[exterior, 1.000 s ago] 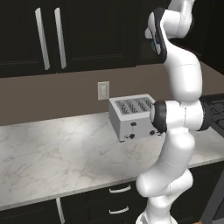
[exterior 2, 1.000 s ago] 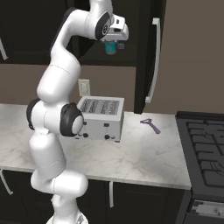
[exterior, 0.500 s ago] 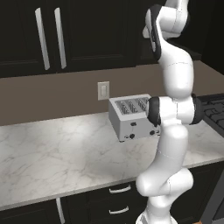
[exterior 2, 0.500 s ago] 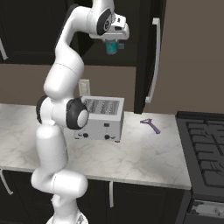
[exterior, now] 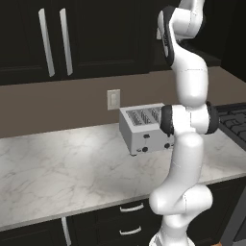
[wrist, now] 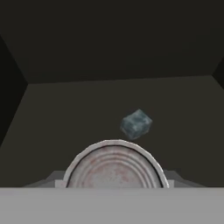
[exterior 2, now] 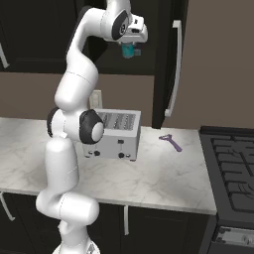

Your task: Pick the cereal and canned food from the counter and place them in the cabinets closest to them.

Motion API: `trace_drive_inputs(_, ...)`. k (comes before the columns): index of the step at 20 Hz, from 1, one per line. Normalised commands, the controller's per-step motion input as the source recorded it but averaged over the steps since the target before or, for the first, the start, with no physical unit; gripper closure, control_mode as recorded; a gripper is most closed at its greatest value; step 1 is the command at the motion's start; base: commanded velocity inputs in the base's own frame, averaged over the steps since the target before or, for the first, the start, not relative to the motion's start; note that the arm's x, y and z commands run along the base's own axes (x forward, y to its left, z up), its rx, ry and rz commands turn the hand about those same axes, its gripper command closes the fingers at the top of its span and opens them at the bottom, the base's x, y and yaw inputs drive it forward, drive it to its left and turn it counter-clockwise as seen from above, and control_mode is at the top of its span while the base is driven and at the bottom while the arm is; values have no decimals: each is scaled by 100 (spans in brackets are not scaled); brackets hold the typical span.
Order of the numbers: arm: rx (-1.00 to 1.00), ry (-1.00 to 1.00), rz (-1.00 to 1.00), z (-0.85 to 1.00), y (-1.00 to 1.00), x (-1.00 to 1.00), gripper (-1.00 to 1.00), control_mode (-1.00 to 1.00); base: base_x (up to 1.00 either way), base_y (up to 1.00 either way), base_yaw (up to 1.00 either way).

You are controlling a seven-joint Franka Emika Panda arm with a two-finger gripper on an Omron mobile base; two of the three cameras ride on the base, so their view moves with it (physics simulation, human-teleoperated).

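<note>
The canned food (exterior 2: pixel 129 50), a small teal can, hangs high in front of the dark upper cabinets (exterior 2: pixel 149 34), and my gripper (exterior 2: pixel 130 47) is shut on it. In the hand view the can's pale round top (wrist: pixel 114 168) sits at the bottom, facing into a dark cabinet interior (wrist: pixel 109 57). An open cabinet door (exterior 2: pixel 168 59) with a long silver handle stands just right of the gripper. The white marble counter (exterior 2: pixel 163 173) lies far below. The cereal is out of view.
A silver toaster (exterior 2: pixel 116 134) stands on the counter (exterior: pixel 62 163) below the gripper, with a purple peeler (exterior 2: pixel 171 142) to its right. The black stove (exterior 2: pixel 233 168) is further right. A small bluish-grey block (wrist: pixel 136 124) lies on the cabinet floor. Closed cabinet doors (exterior: pixel 55 41) are at the left.
The gripper has risen slightly and edged right with the can still in it. The arm's lower links have turned and straightened.
</note>
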Motion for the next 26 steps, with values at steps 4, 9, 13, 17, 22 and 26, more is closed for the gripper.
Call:
trace_drive_inputs(4, 1, -1, -2, 10, 0, 4, -100, -100, 0, 0, 0)
trace_drive_inputs(9, 1, -5, 0, 13, -6, -8, -100, -100, 0, 0, 0)
trace_drive_inputs(13, 3, -14, 0, 20, -15, -64, -100, -100, 0, 0, 0)
trace_drive_inputs(17, 4, -20, 1, 7, -10, -100, -100, -100, 0, 0, 0)
trace_drive_inputs(22, 1, -21, 0, -5, 4, -100, -100, -100, 0, 0, 0)
trace_drive_inputs(26, -8, -26, 2, -64, 52, -94, -100, -100, 0, 0, 0)
